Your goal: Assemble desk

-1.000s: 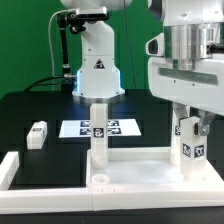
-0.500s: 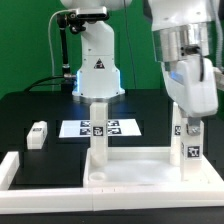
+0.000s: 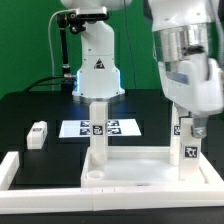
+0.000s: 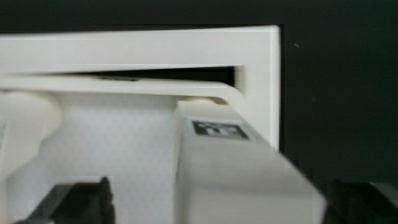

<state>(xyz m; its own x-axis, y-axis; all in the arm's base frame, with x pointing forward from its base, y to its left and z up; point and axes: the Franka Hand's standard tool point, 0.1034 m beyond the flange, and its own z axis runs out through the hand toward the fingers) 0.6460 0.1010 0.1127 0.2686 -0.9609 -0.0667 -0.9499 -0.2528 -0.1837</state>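
The white desk panel [image 3: 135, 160] lies flat near the table's front. One white leg post [image 3: 98, 125] stands upright in its corner on the exterior view's left. A second tagged leg post [image 3: 189, 148] stands in the corner on the exterior view's right. My gripper [image 3: 190, 124] comes down over this post's top and is open. In the wrist view the post [image 4: 222, 150] fills the space between my dark fingers [image 4: 80, 202], with the panel's rim [image 4: 143, 55] beyond it.
A loose short leg post [image 3: 38, 134] lies on the black table at the exterior view's left. The marker board [image 3: 122, 127] lies behind the panel. White L-shaped border bars [image 3: 12, 168] run along the left and front. The robot base [image 3: 95, 65] stands at the back.
My hand has turned and tilted over the right post since one second ago. The post and panel have shifted slightly.
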